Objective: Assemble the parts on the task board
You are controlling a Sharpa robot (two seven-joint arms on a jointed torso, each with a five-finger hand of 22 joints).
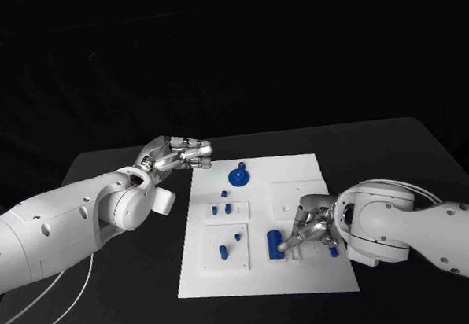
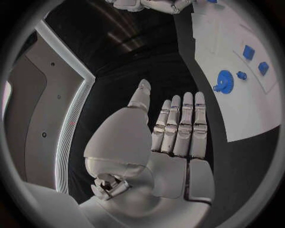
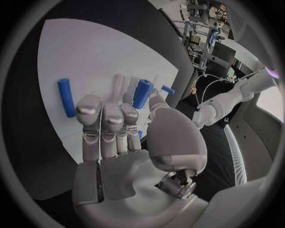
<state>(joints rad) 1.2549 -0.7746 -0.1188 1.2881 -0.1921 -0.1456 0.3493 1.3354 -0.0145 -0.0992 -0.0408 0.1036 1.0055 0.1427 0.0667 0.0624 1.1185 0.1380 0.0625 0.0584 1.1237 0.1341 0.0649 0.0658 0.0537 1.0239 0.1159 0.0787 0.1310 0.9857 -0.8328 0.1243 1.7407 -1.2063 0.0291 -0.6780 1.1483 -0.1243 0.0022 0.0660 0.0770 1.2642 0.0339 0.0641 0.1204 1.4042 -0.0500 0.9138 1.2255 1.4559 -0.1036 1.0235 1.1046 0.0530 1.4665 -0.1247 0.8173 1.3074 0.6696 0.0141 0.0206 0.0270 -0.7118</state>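
Our silver hands point(image 1: 177, 154) over black table point(image 1: 416, 149); white task board point(image 1: 293, 173), blue parts point(image 1: 239, 177) near left hand.

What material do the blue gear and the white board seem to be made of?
Gear: likely plastic, maybe printed; uniform matte blue, no metallic shine. Board: probably plastic or painted sheet; flat, even white, low gloss. The pictures cannot confirm either.

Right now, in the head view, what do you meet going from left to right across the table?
Left arm → left hand at the board's far left corner → blue gear-shaped part on the task board → long blue cylinder → right hand over the board's right side → right arm.
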